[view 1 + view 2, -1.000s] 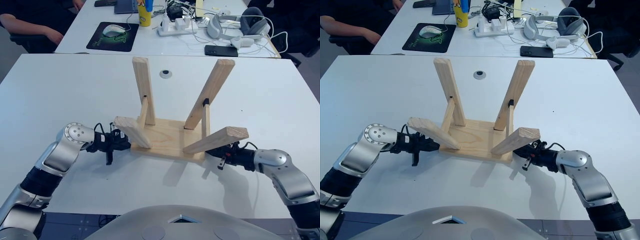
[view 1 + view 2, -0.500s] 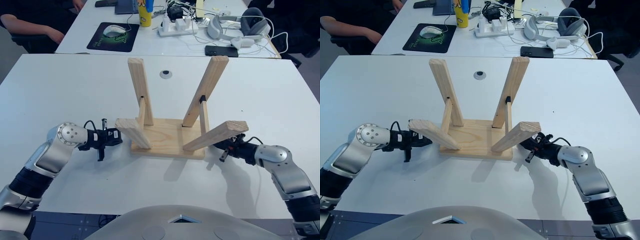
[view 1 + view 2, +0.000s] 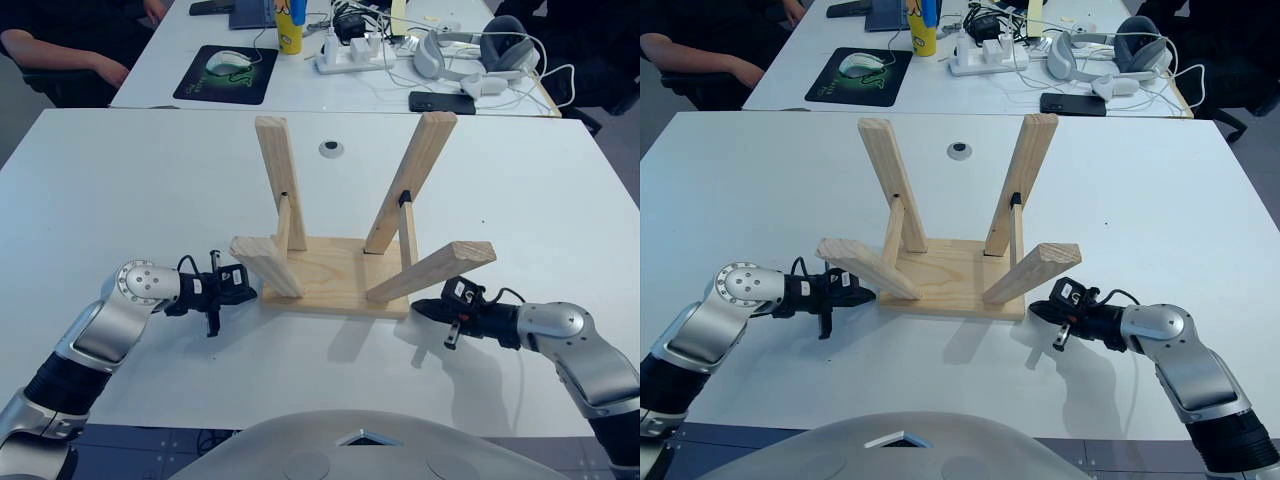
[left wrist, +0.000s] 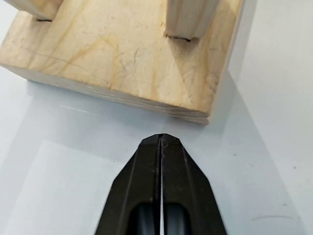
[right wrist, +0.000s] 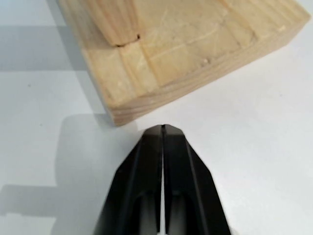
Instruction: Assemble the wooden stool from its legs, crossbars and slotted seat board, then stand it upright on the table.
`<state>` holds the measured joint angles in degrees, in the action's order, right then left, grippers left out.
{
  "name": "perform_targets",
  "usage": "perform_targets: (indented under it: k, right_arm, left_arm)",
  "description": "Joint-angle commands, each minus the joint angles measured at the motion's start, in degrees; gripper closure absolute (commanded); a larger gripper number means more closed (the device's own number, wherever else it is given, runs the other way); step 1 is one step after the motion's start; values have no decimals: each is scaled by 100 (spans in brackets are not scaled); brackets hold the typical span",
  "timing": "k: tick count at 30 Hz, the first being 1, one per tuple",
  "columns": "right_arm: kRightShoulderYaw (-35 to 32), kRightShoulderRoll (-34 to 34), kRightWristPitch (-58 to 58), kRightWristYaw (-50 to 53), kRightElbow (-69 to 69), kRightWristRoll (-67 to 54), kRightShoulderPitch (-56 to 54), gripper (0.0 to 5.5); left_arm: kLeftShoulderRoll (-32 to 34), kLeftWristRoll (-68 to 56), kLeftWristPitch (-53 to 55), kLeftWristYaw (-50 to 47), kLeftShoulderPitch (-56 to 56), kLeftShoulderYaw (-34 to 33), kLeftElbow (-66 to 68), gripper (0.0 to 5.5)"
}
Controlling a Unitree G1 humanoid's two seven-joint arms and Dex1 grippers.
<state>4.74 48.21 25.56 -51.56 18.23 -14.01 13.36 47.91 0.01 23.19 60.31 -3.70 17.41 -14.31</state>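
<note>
Plainly, wrist views show left tool and right tool closed, empty, beside seat board.

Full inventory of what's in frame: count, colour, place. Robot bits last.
table: 1, white, nearest the robot
seat board: 1, pale wood, flat on the table, underside up
legs: 4, pale wood, splayed up from the seat board
crossbars: 2 seen, pale wood, one between each side's legs
grommet: 1, grey, in the table behind the legs
rear desk: 1, white, behind the table
mouse pad: 1, black, rear desk
mouse: 1, white, on the mouse pad
cup: 1, yellow, rear desk
power strip: 1, white, rear desk
headphones: 1, grey, rear desk
phone: 1, black, rear desk
left gripper: 1, black, shut, just short of the board's left edge
right gripper: 1, black, shut, just short of its right corner
</note>
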Motion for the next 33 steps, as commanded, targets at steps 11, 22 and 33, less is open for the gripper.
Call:
perform_targets:
  k: [11, 22, 33]
  right_arm:
    - [193, 50, 420, -130, 138, -151, 198, 549]
    - [190, 48, 280, -19, -118, -18, 11, 549]
    - [301, 42, 333, -129, 20, -134, 5, 549]
  left_arm:
    - [119, -81, 103, 107, 25, 58, 192, 550]
    - [-14, -185, 57, 23, 26, 10, 326, 550]
    - [-237, -552, 379, 19, 159, -17, 70, 550]
